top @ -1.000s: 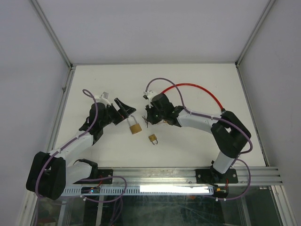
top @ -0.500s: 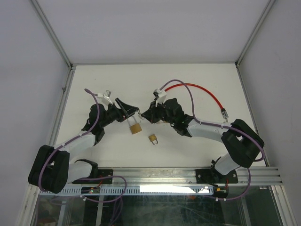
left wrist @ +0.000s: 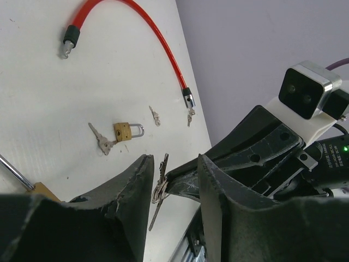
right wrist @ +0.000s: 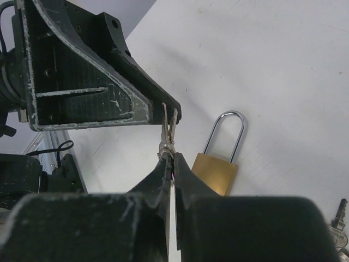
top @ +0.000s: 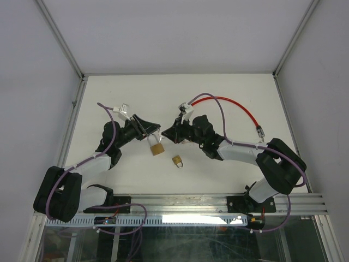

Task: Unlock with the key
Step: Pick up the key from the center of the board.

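Note:
My right gripper point(right wrist: 173, 158) is shut on a small ring with two keys point(right wrist: 168, 131), held edge-up above the table. In the left wrist view those keys point(left wrist: 160, 185) stand between my left gripper's point(left wrist: 172, 161) fingers, closer to the left finger point(left wrist: 136, 185), with a gap still showing on both sides. Just below the two grippers, a brass padlock point(top: 156, 147) with a closed steel shackle lies flat on the table, its body point(right wrist: 216, 172) right beside my right fingers. From above, the left gripper point(top: 154, 130) and right gripper point(top: 166, 132) meet tip to tip.
A smaller brass padlock point(top: 178, 160) with keys beside it lies nearer the front. A red cable lock point(top: 229, 102) arcs across the back right. Two loose keys point(left wrist: 156, 115) lie near its end point(left wrist: 188, 99).
The right gripper carried the keys leftward, into the gap of the left gripper. The left jaws have narrowed around them from wide open.

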Robot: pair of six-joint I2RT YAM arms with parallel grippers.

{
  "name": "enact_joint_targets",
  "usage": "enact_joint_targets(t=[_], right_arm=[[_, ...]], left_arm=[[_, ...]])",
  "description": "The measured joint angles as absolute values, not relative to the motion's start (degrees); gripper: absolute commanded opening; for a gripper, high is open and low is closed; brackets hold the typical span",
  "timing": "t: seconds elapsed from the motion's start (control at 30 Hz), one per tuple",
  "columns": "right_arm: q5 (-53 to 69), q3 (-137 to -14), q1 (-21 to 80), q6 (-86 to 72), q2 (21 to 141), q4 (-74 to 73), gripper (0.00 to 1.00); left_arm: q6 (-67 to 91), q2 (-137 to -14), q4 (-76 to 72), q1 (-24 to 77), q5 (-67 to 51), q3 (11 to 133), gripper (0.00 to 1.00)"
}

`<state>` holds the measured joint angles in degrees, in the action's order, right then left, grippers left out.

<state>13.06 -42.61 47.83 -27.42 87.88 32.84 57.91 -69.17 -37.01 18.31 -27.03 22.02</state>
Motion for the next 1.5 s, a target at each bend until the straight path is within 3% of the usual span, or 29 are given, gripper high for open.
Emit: enact_joint_targets(t=[0.47, 0.6, 0.8, 0.93, 1.5], right_arm=[[14.5, -42.4, 47.8, -29.1, 87.9, 35.2, 0.0], [14.6, -41.9, 47.4, -29.9, 87.9, 36.1, 0.02], [17.5, -39.0, 45.1, -33.2, 87.9, 41.5, 0.29], [20.1, -36.6, 42.7, -35.5, 87.9, 45.2, 0.39], [32.3, -36.4, 41.6, -40.6, 95.6, 60.2, 0.39]], left_arm=[[56.8, -69.1, -38.1, 18.3, -26.6, 21.1, 0.0], [55.0, -67.9, -37.2, 18.3, -25.9, 21.0, 0.0], [50.3, -66.2, -34.8, 18.4, -25.8, 21.2, 0.0], [46.9, -66.2, -33.5, 18.3, -27.4, 22.5, 0.0], [46.0, -68.2, -40.3, 18.4, -36.8, 24.3, 0.0]])
